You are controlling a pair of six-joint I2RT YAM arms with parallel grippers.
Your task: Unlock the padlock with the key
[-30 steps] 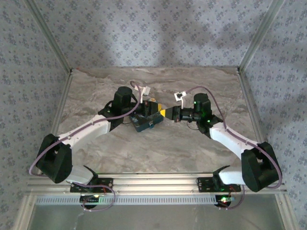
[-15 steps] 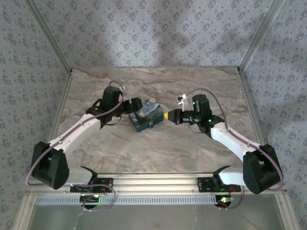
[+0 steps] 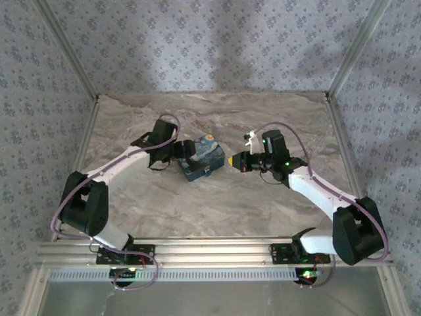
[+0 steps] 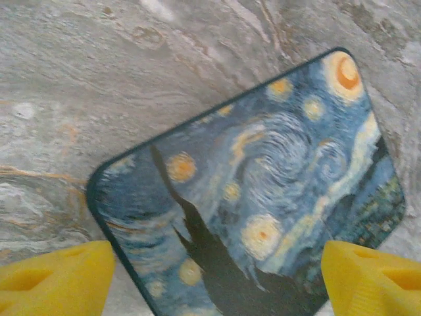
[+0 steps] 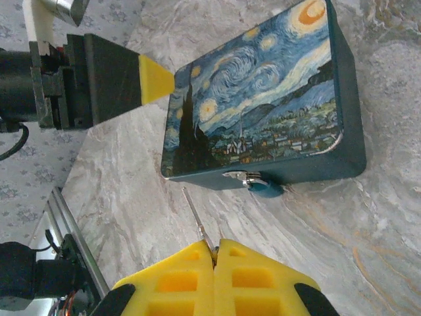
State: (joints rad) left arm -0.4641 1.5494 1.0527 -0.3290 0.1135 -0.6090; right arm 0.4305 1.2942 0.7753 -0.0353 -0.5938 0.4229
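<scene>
Lying on a marbled tabletop [image 3: 217, 204] between papered walls [image 3: 210, 46], the box [image 3: 199, 158], key [image 5: 266, 189] short of its fitting [image 5: 240, 176], is flanked by the left gripper [image 4: 212, 276], released, at nine o'clock and the right gripper [image 5: 215, 253], clenched, at three.

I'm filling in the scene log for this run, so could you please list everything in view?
box: one, dark blue with a starry-night picture, flat on the middle of the table.
silver fitting: one, silvery, on the box's side edge.
blue-green padlock: one, beside that fitting.
thin metal blade: one, pale, pinched in the right gripper, pointing toward the padlock but short of it.
table: one, grey-beige marble pattern.
walls: three, pale blue and patterned, at the back and both sides.
left gripper: one, yellow fingers, open, a finger on either side of the box.
right gripper: one, yellow fingers, shut on the blade, to the right of the box.
</scene>
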